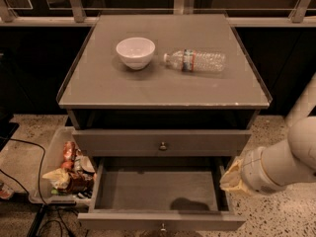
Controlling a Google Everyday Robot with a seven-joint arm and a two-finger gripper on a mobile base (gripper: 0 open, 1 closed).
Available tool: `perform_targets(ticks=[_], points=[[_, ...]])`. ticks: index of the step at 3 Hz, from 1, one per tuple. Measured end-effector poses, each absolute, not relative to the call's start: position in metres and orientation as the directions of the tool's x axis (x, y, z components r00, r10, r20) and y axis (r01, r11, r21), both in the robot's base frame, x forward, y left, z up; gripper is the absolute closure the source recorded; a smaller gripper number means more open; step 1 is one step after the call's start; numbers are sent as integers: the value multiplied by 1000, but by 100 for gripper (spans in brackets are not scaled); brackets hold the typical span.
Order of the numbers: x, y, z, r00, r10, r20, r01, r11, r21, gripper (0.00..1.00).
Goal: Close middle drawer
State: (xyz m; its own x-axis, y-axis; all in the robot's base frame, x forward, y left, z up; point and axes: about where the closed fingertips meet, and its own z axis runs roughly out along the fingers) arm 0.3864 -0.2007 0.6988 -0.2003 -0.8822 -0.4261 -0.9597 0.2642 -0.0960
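As pincer [233,179] hangs rightward, grey middle drawer [158,190] gapes

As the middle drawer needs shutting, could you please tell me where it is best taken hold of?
The round knob centred on the flat front of the middle drawer, approached from the front: nothing else there offers a hold, and a centred push should slide it in straight. The gripper sits beside the drawer's right wall, so it must come round first.
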Motion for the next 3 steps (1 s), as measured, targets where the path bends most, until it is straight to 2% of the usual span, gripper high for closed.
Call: perform_targets(ticks=[1,3], points=[[394,-202,699,-196,-881,-430,-953,275,-128,100],[392,-200,678,-218,-873,-436,-948,295,-116,100]])
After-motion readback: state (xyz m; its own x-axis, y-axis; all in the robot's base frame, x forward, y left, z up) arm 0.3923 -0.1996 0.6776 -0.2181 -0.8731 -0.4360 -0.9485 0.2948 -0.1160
